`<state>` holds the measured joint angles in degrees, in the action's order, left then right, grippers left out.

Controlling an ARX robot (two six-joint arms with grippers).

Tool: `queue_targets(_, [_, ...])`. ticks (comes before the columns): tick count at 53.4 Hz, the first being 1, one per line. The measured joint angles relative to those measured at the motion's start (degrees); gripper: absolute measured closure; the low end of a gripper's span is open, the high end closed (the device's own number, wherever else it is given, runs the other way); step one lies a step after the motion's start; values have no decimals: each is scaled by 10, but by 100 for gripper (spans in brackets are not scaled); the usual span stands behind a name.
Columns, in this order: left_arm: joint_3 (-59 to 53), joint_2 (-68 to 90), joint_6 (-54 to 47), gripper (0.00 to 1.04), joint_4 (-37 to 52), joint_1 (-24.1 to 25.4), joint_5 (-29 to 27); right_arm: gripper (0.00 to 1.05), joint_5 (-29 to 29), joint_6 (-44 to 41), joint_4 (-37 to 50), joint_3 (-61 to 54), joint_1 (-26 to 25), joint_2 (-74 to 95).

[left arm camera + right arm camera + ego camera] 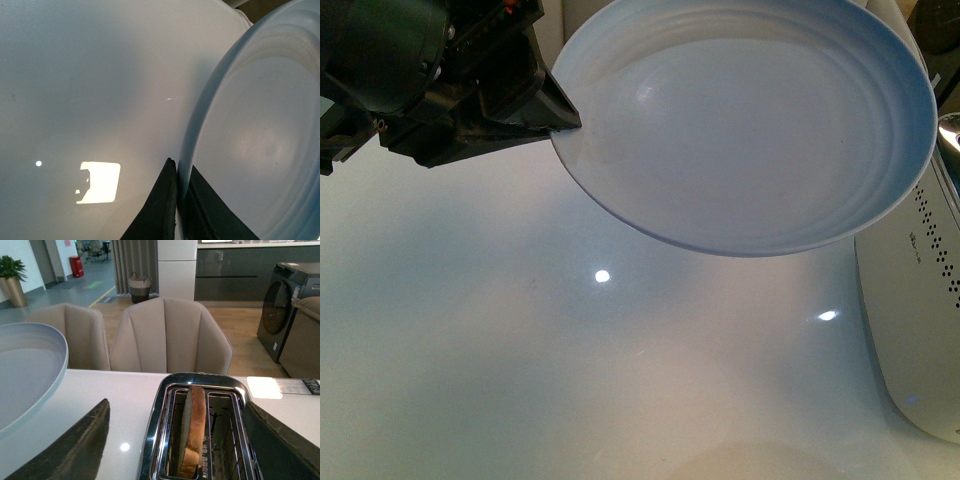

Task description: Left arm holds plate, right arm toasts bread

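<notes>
Pinched by its rim in the left gripper [560, 122], the plate [750, 130] is held raised over the table [470, 350]. The right gripper [176, 404] is spread wide, empty, over the toaster [155, 440], where the bread [194, 430] stands in one slot; next it should likely be grasped and lifted out

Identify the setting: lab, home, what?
Probably a showroom or mock home kitchen, not a bare lab: a toaster on a white table, beige chairs behind it, and a washing machine by grey cabinets.
</notes>
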<state>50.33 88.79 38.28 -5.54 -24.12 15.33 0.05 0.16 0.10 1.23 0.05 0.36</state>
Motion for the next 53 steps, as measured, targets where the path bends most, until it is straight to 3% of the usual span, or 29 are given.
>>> queue_targets(5, [0, 0, 0, 102, 0, 0, 0, 7, 0, 0, 0, 0, 0, 0])
queue_targets(15, [19, 0, 2, 102, -54, -3, -38, 9, 0, 0, 0, 0, 0, 0])
queue_targets(28, [46, 6, 5, 102, -61, 17, -10, 9, 0, 0, 0, 0, 0, 0])
queue_targets(35, [53, 28, -24, 102, -60, 78, 20, 9, 0, 0, 0, 0, 0, 0])
queue_targets(44, [51, 79, -119, 102, -39, 209, 59, 9, 0, 0, 0, 0, 0, 0])
queue_targets(53, [35, 123, -197, 102, -21, 291, 77, 9, 0, 0, 0, 0, 0, 0])
